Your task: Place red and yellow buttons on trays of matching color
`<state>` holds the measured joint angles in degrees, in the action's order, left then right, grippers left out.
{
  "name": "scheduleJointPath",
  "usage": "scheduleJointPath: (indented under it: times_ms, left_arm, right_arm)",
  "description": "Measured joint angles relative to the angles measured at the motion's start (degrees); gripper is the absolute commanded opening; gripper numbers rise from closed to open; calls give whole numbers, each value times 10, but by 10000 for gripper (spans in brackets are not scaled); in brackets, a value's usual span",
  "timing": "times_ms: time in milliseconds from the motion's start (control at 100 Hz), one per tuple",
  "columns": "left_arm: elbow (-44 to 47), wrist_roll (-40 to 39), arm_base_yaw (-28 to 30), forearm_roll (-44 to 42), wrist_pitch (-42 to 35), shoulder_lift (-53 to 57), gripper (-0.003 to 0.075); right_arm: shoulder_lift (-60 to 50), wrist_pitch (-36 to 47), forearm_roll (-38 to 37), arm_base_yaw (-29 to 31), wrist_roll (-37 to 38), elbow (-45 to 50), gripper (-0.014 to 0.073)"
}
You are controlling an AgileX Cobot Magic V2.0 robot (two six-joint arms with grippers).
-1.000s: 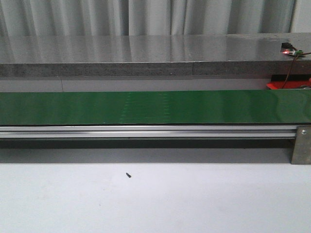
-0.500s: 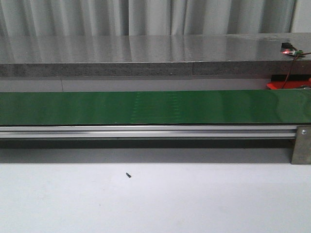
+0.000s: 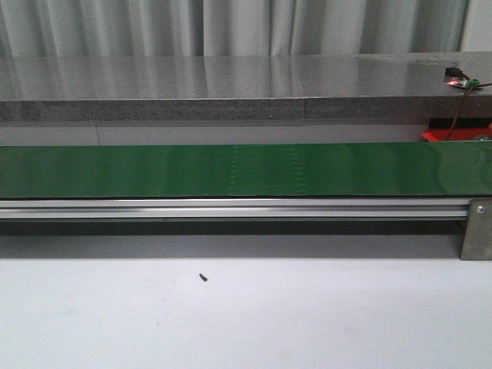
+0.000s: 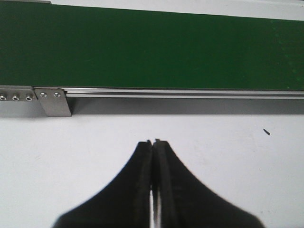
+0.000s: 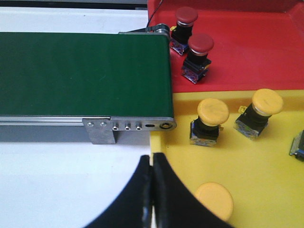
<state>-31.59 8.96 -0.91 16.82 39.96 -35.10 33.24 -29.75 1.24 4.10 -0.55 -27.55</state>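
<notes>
In the right wrist view two red buttons (image 5: 186, 16) (image 5: 200, 44) stand on the red tray (image 5: 256, 52), and three yellow buttons (image 5: 213, 112) (image 5: 267, 101) (image 5: 214, 200) sit on the yellow tray (image 5: 266, 166). My right gripper (image 5: 152, 157) is shut and empty above the yellow tray's edge, by the belt's end. My left gripper (image 4: 153, 142) is shut and empty over the white table, in front of the green belt (image 4: 152, 50). The belt (image 3: 246, 170) carries no button in any view. A sliver of the red tray (image 3: 453, 134) shows at the front view's right edge.
The belt's aluminium rail (image 3: 231, 207) and bracket (image 3: 476, 228) run across the front view. A grey ledge (image 3: 231, 84) and curtain lie behind. A small black speck (image 3: 204, 277) lies on the white table (image 3: 246, 315). A blue-edged part (image 5: 298, 145) shows at the yellow tray's side.
A faint pale patch on the belt has drifted to the right across the front view. Nothing else has moved.
</notes>
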Motion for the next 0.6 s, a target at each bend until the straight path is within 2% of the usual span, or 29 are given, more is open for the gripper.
scheduleJointPath:
  times_ms: [170,320,460,600]
  left_arm:
    - [0,-1,0,-1,-26,0,-20]
    - [0,-34,3,-7,-49,0,-20]
    - [0,-58,41,-28,-53,0,-20]
    - [0,-62,106,-34,-53,0,-20]
  right_arm:
    - [0,0,0,0,0,0,-58]
    - [0,0,0,0,0,0,-58]
    - [0,0,0,0,0,0,-58]
    - [0,0,0,0,0,0,-58]
